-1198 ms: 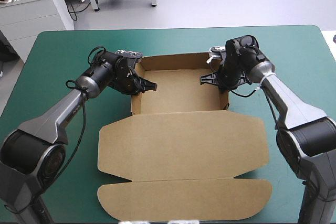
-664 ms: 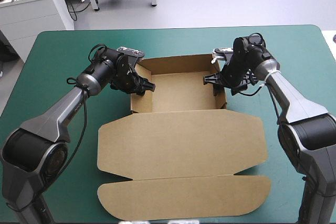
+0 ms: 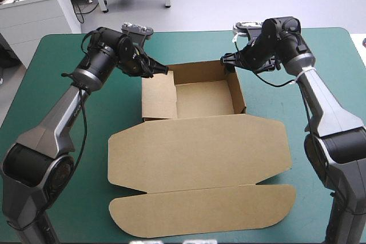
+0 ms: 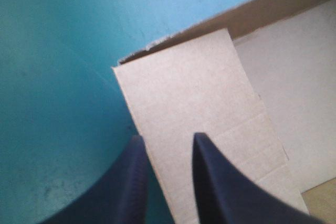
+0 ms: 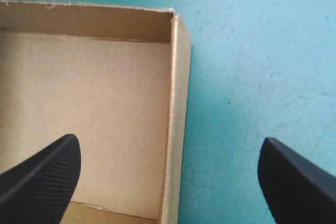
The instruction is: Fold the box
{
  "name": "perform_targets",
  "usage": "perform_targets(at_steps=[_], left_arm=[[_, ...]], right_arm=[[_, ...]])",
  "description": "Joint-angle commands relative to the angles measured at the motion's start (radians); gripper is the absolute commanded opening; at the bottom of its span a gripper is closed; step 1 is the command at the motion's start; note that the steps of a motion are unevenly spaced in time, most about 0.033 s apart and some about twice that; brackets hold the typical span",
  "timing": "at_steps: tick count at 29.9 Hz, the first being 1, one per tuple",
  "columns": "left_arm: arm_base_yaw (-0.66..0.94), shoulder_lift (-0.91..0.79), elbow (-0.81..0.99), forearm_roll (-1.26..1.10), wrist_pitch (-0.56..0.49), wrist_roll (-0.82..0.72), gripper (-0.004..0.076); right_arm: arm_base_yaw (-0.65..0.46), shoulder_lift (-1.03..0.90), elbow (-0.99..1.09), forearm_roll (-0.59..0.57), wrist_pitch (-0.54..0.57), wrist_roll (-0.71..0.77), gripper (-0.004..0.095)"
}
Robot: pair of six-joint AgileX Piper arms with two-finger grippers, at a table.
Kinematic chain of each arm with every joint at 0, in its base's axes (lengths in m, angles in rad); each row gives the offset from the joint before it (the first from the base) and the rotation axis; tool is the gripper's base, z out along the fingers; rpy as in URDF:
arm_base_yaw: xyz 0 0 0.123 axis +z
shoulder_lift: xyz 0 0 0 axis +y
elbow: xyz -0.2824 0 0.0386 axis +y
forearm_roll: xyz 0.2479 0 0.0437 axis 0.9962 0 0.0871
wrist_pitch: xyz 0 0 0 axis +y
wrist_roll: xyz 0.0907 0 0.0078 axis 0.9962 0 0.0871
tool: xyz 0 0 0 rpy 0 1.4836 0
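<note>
The box (image 3: 200, 141), a cut sheet of brown board, lies near the middle of the teal-green table cover (image 3: 189, 44) as an open tray with its lid flat. The tray (image 3: 203, 100) sits toward 12 o'clock. The lid (image 3: 171, 164) spreads from it toward 6 o'clock and ends in a rounded flap (image 3: 203, 212) close to the table's near edge.

The far wall (image 3: 200, 71) and right wall (image 3: 239, 92) stand upright. The left wall panel (image 3: 158, 98) leans inward over the tray floor.

The left gripper (image 3: 164, 70) is at the tray's 11 o'clock corner. In the left wrist view its black fingers (image 4: 210, 182) are about a third open, with the outer edge of the left wall panel (image 4: 199, 93) running between them.

The right gripper (image 3: 225, 61) is at the 1 o'clock corner. In the right wrist view its fingers (image 5: 47, 171) stand wide apart and grip nothing. The right wall (image 5: 176, 119) runs ahead between them and meets the far wall (image 5: 84, 22) at the corner.
</note>
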Motion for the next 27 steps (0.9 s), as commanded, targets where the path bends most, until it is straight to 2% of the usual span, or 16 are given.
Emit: perform_targets(at_steps=[1, 3, 12, 20, 27], left_arm=[[0.003, -0.049, -0.130, 0.023, 0.069, 0.019, -0.0001], [0.003, -0.056, -0.168, 0.029, 0.116, 0.057, -0.0007], [0.002, -0.272, -0.071, -0.043, 0.114, 0.067, -0.0007], [0.002, -0.535, 0.172, -0.043, 0.114, 0.093, -0.0008], [0.002, -0.786, 0.465, -0.093, 0.084, 0.093, -0.0008]], right_arm=[[-0.010, -0.090, -0.043, -0.002, 0.019, 0.006, 0.0836], [-0.010, -0.113, -0.028, -0.006, 0.019, 0.006, 0.0836], [-0.002, -0.292, 0.221, -0.010, 0.005, -0.043, 0.0836], [-0.002, -0.290, 0.242, 0.012, -0.010, -0.053, 0.0836], [-0.002, -0.216, 0.242, 0.012, -0.051, -0.053, 0.0836]])
